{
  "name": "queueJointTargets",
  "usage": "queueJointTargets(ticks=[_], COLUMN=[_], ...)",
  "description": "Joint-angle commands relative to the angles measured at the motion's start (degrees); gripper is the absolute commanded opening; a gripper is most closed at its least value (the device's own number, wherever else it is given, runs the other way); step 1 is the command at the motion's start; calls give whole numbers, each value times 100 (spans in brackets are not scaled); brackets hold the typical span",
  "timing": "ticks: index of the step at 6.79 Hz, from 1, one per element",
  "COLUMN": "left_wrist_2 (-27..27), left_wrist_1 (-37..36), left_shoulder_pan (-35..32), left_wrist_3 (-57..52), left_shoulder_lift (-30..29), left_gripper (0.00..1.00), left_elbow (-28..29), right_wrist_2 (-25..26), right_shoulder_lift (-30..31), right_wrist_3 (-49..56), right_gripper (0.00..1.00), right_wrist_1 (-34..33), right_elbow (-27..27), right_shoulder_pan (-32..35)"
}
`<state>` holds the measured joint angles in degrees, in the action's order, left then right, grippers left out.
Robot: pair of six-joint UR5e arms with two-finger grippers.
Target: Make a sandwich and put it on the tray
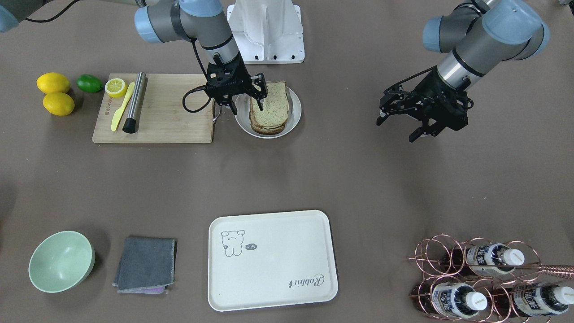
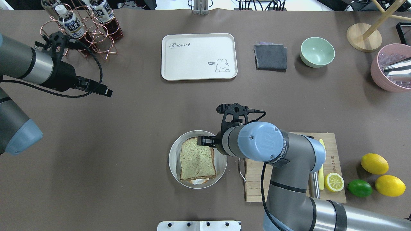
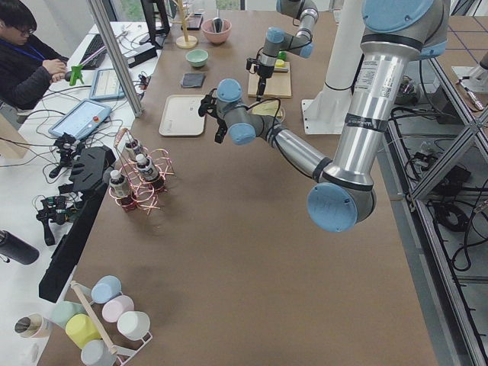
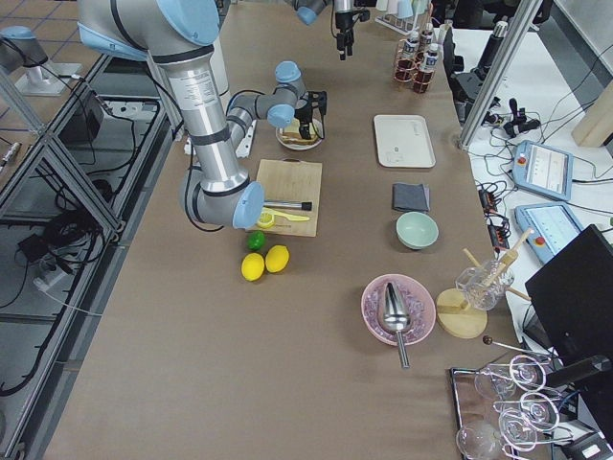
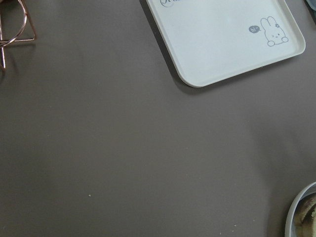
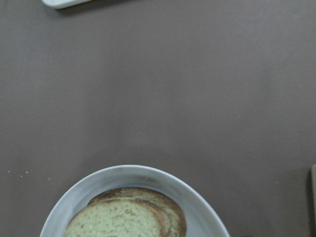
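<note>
sandwich [image 1: 269, 107]: stacked on the round white plate [image 1: 295, 117], mid-worktop [image 1: 314, 179] toward the robot's edge. Slice count is hard to read from the layered crusts.
egg [image 2: 198, 181]: only a white sliver shows under the top slice [image 2: 196, 158] in the overhead view. The rest is hidden.
tray [image 1: 269, 269]: flat at the middle of the operators' edge, well apart from the plate. The left wrist view cuts it down to two corners with the drawing and some lettering.
right hand [image 1: 247, 106]: over the plate, fingers spread, gripping nothing. One tip is over the top slice, the other at the rim on the cutting board [image 1: 170, 112] side. Cannot tell whether a tip touches the bread. In the overhead view its own wrist covers most of it.
left hand [image 1: 397, 130]: fingers spread with nothing between them, above bare worktop toward the robot's left end.
right wrist view: the plate's far rim and bread, cut off at the bottom edge, and a bit of the tray at the top edge.
bottle rack [image 1: 475, 278]: operators'-edge corner on the robot's left, partly cropped in the front view.
</note>
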<state>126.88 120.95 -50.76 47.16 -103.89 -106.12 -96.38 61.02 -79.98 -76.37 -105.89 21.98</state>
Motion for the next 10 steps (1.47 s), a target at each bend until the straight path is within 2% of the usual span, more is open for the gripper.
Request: queueJointTargets(ticks=[1, 3, 4, 5, 6, 7, 8, 9, 10], left_wrist_2=[-6, -390, -601, -1038, -1399, -1534, -1605, -1884, -2069], left_wrist_1=[-19, -54, -54, -63, -72, -72, -55, -63, -54], left_shoulder_pan=[144, 855, 1110, 1443, 1794, 1937, 2095, 2332, 2456], left_wrist_3=[823, 1488, 1890, 2207, 2306, 2455, 2552, 2553, 2553], left_shoulder_lift=[-183, -605, -711, -877, -905, -975, -993, -1054, -1055], left_gripper=[98, 97, 97, 98, 98, 98, 98, 98, 98], left_elbow=[-41, 29, 12, 12, 21, 29, 21, 38, 125], right_wrist_2=[-1070, -2072, -2469, -2795, -3077, -3549, -3763, -3765, -3730], right_shoulder_lift=[137, 680, 1144, 1540, 2040, 2541, 2999, 3177, 3109], right_wrist_3=[374, 1653, 2374, 2860, 3639, 5004, 6036, 7317, 8626], right_gripper=[100, 100, 100, 100, 100, 100, 100, 100, 100], right_wrist_1=[-546, -494, -485, -485, -467, -537, -546, -685, -1600], right_elbow=[-186, -239, -361, -353, -353, -257, -126, 232, 349], right_shoulder_pan=[951, 2067, 2612, 3157, 3720, 4439, 5046, 5714, 6303])
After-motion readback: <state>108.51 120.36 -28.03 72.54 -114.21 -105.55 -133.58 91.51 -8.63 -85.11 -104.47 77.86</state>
